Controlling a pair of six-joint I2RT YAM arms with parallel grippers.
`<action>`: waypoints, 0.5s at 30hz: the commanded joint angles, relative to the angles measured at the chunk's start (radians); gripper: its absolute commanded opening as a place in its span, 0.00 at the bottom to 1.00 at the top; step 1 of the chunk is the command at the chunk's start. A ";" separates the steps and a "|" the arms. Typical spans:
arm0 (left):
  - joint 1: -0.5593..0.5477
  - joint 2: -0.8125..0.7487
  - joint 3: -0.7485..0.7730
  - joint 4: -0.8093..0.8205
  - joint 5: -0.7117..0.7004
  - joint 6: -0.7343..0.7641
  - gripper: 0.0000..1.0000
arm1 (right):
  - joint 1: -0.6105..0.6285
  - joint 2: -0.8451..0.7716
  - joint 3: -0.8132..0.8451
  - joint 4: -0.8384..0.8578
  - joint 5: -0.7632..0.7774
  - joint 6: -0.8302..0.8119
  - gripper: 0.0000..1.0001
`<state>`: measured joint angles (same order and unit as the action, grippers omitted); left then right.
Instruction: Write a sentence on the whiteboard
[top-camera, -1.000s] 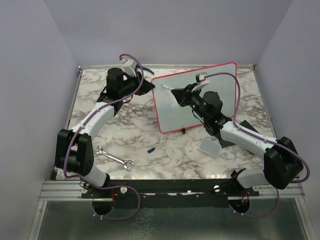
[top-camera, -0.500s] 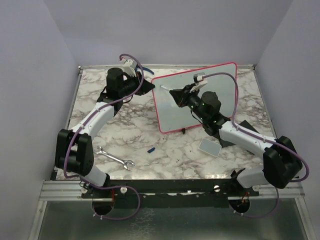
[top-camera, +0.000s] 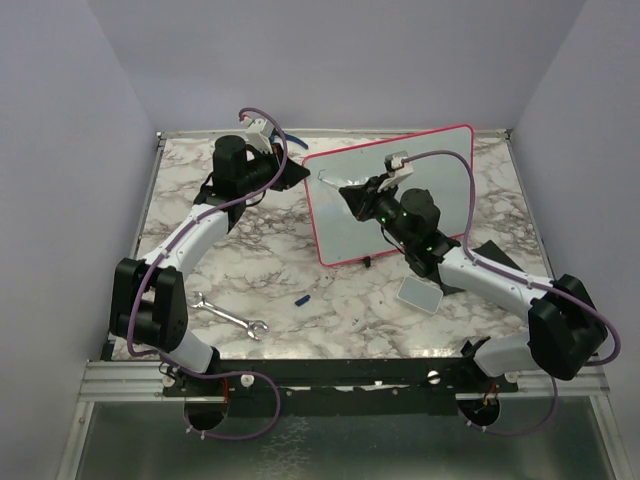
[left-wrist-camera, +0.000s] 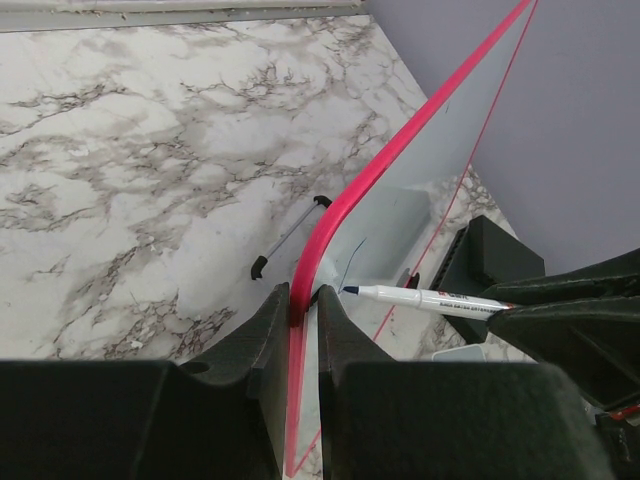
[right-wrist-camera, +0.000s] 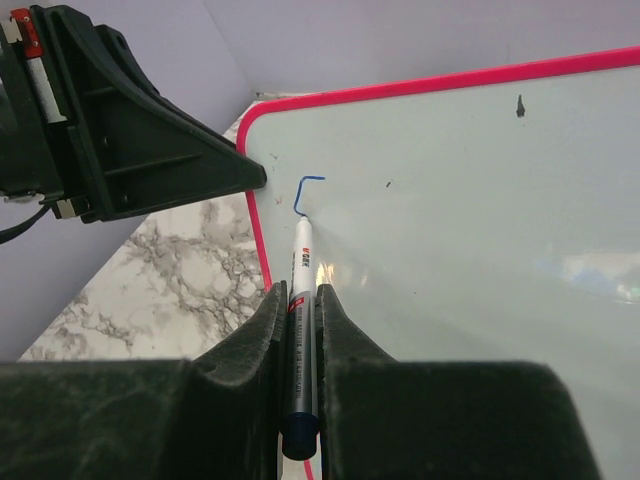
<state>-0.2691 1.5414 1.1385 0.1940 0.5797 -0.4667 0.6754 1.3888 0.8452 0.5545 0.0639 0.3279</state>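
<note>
Writing | left tool (left-wrist-camera: 303, 300) clamps board (top-camera: 345, 225) edge, upright on bench (top-camera: 250, 270) | right tool (right-wrist-camera: 297, 295) grips marker (right-wrist-camera: 303, 330), tip on blue stroke (right-wrist-camera: 305, 190) by top-left corner | we press lightly, write small, level.

Marble-pattern bench (top-camera: 350, 290), grey veins on white. Plain lavender walls (top-camera: 330, 60) on three sides. Aluminium rail (top-camera: 120, 380) along near edge.

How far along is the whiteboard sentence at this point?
Barely begun. Done: the left gripper is shut on the whiteboard's red edge, bracing it, and the right gripper is shut on the marker. In hand: the marker tip touches the board at the end of one short blue stroke near the clamped edge. Left: nearly all the words; no full letter is readable yet.
</note>
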 joint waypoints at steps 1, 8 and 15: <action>-0.004 -0.012 0.006 0.030 0.029 0.003 0.11 | 0.003 -0.037 -0.029 -0.028 0.089 -0.029 0.01; -0.004 -0.014 0.004 0.031 0.027 0.003 0.11 | 0.004 -0.059 -0.042 -0.037 0.123 -0.042 0.01; -0.004 -0.015 0.006 0.030 0.029 0.003 0.11 | 0.005 -0.045 -0.045 -0.056 0.105 -0.039 0.00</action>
<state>-0.2691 1.5414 1.1385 0.1944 0.5793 -0.4667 0.6754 1.3468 0.8158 0.5396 0.1379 0.3115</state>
